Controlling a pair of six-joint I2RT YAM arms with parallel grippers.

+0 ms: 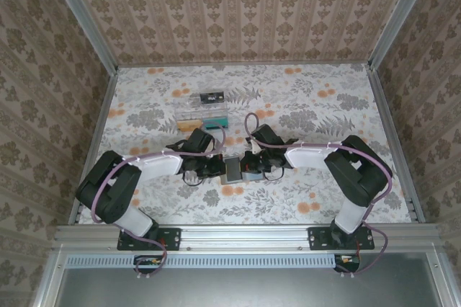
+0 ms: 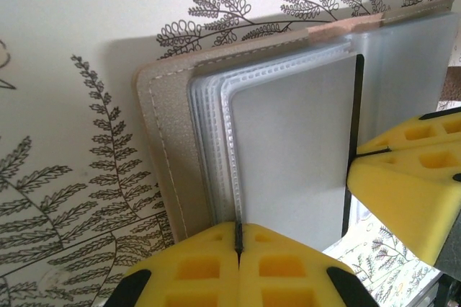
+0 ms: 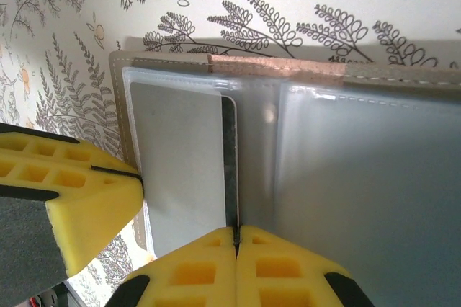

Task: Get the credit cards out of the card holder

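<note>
A: Left gripper (image 2: 238, 249)?
B: Jaws pressed together, pinching a clear sleeve edge of the holder (image 1: 234, 169). Holder lies open mid-table (image 1: 324, 105), between the arms.
A: Right gripper (image 3: 236, 253)?
B: Jaws closed too, nipping a card's dark edge by the fold.

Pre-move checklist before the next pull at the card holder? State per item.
1. card holder lying open on the table: ok.
2. left gripper shut at a sleeve edge: ok.
3. right gripper shut at the centre fold: ok.
4. Either gripper actually pinching a card: ok.
5. Card inside the frosted sleeves: ok, edge sticking out.
6. clear tray apart from the holder: ok.
</note>
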